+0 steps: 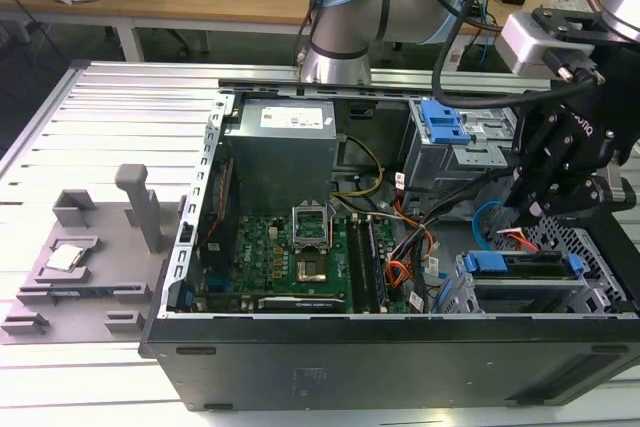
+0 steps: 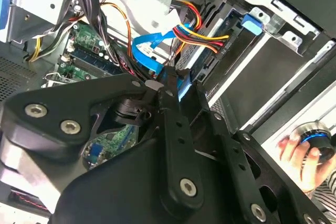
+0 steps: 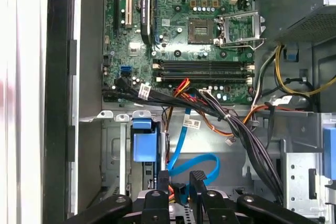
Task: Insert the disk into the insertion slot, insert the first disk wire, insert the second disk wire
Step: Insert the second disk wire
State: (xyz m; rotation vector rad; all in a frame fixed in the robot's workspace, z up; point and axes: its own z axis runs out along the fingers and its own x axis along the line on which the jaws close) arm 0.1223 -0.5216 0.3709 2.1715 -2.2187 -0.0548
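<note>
The disk (image 1: 520,265) lies in the insertion slot (image 1: 592,245), a low perforated metal cage at the exterior view's right; its blue carrier (image 3: 144,142) also shows in the second wrist view (image 2: 252,23). My black gripper (image 1: 528,212) hangs just above the disk's near end. In both wrist views the gripper (image 3: 179,182) (image 2: 170,80) is part open around the dark plug of a flat blue wire (image 3: 194,163) (image 2: 149,51). A red, yellow and orange wire bundle (image 2: 202,38) runs to the disk's edge beside it.
The open case holds a green motherboard (image 1: 280,247), a grey power supply (image 1: 280,152) and a taller grey bay with a blue latch (image 1: 445,127). Black cable bundles (image 3: 231,124) cross nearby. A grey fixture (image 1: 80,257) sits outside the case. A hand (image 2: 294,150) holds a round knob.
</note>
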